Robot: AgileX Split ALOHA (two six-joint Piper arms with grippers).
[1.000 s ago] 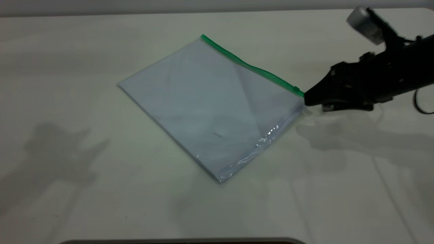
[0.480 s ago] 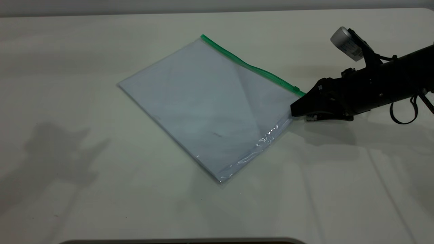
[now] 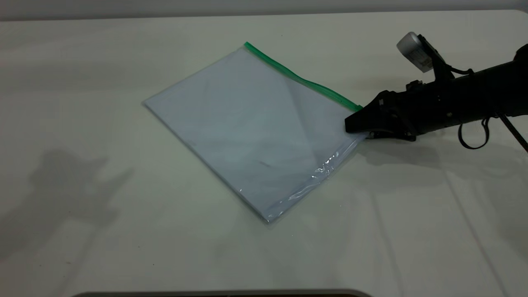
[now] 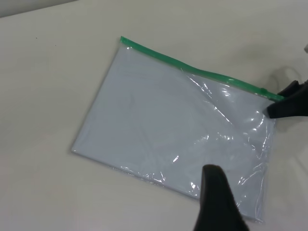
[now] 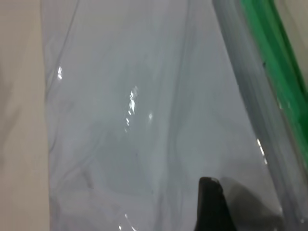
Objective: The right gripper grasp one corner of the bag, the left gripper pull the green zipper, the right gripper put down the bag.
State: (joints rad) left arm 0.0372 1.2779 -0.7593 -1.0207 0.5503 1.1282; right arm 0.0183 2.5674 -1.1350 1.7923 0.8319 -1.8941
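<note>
The bag [image 3: 255, 132] lies flat near the middle of the table [image 3: 82, 247], the right gripper [image 3: 350, 123] at its green-strip corner [image 3: 354, 108], grip unclear.

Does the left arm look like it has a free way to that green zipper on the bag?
Probably yes. The green zipper runs bare along the bag. Only the right gripper sits at one end; the left gripper hangs above the bag.

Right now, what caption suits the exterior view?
Black right gripper reaches the zipper-end corner of a clear plastic bag lying on a white table.
</note>
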